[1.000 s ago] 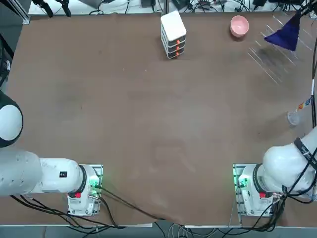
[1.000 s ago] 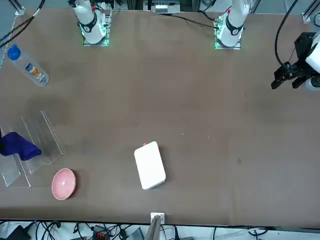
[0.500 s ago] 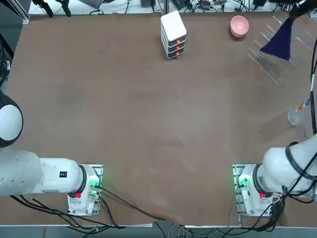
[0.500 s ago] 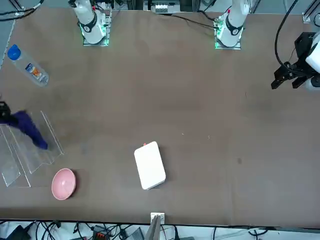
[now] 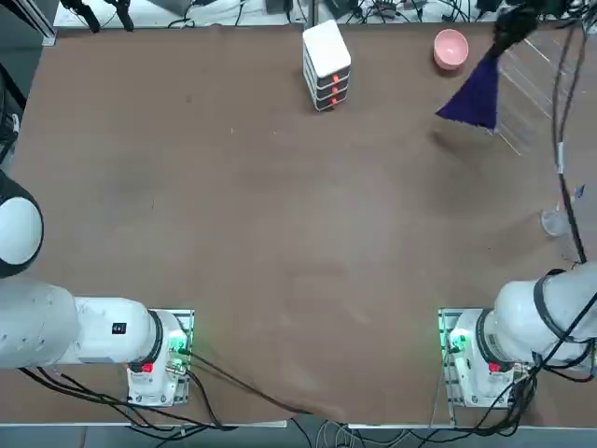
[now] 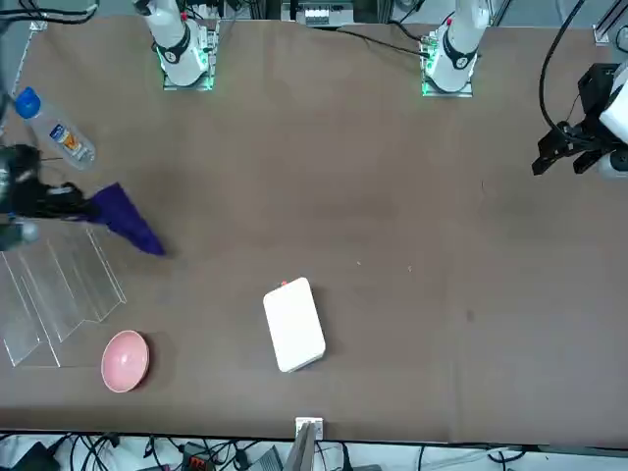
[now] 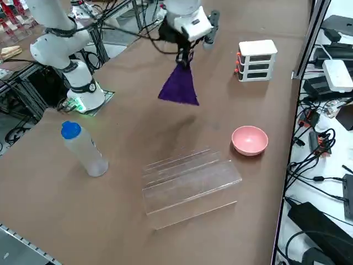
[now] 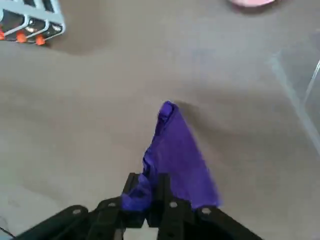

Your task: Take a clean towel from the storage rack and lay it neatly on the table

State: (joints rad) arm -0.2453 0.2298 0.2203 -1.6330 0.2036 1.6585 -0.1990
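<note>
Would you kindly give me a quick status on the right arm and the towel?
Right hand shut on deep purple cloth towel, hanging above brown table. Clear of see-through rod rack. Nothing in the way below.

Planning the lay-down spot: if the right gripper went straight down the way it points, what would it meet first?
The right gripper, shut on the towel, points down at bare table. The towel's hanging end would likely touch first; the storage rack and pink bowl look off that line.
</note>
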